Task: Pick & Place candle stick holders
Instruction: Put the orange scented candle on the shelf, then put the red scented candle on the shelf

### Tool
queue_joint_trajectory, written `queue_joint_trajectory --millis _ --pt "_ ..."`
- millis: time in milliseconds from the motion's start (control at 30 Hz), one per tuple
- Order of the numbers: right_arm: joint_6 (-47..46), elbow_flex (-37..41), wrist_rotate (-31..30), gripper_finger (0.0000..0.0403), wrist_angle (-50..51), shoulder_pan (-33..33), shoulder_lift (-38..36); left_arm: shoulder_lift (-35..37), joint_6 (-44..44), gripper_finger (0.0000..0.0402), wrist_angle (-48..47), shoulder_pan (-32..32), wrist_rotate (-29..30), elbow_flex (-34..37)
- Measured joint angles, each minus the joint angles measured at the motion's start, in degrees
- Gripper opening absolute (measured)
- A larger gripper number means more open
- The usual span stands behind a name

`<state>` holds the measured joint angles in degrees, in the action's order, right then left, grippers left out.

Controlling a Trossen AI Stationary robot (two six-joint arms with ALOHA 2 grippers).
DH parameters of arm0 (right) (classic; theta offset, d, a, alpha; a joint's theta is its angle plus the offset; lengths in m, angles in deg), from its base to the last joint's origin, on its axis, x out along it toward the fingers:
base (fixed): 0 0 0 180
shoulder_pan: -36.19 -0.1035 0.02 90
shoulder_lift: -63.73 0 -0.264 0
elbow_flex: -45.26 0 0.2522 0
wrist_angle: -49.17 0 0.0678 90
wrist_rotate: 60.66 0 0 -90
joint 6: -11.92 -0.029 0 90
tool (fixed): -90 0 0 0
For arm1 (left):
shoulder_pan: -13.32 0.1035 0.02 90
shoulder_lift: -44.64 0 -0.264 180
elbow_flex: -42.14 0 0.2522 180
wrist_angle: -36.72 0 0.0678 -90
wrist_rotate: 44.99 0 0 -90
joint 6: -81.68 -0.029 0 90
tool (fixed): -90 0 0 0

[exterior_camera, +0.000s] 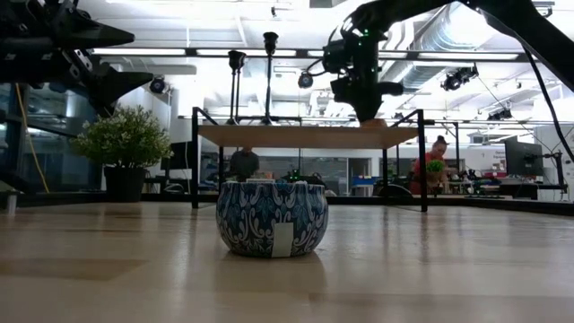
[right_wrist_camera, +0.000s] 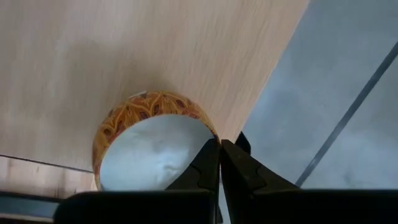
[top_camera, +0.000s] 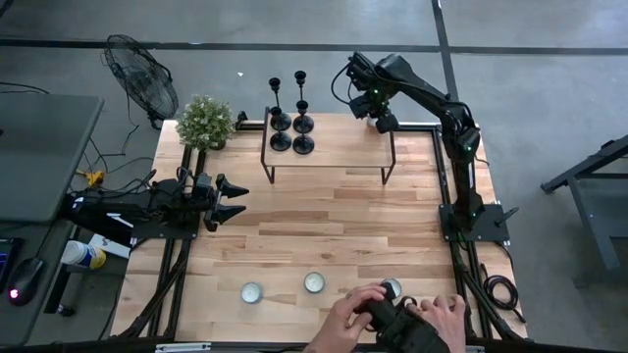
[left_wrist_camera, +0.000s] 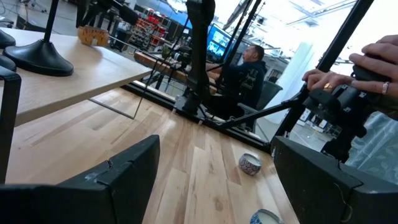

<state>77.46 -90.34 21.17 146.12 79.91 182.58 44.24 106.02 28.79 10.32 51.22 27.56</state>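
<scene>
Nearest the low camera, a blue-patterned candle tin [exterior_camera: 272,218] is seen on the table [top_camera: 324,226]. Four candle stick holders [top_camera: 290,130] are grouped at the raised shelf's [top_camera: 334,147] left end. At its right end, the right gripper [right_wrist_camera: 219,163] is clamped on an orange-patterned candle tin's [right_wrist_camera: 149,134] rim. The left gripper [top_camera: 232,198] is held open near the table's left edge.

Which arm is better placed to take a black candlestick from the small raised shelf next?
Left, probably. Its open tool is free, with the candlesticks off to its side. The right tool is at the shelf's far corner, shut on an orange candle cup's rim.
</scene>
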Motion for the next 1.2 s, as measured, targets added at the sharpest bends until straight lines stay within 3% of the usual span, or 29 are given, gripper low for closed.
queue_joint_trajectory --millis 900,1200 --pt "-5.5 0.1 1.1 0.0001 0.0 -0.6 -1.5 0.0 0.0 0.0303 0.0 0.0 0.0 0.0" --pt "-7.2 0.1 1.1 0.0032 -1.1 -0.6 -1.5 0.0 0.0 0.0303 0.0 0.0 0.0 0.0"
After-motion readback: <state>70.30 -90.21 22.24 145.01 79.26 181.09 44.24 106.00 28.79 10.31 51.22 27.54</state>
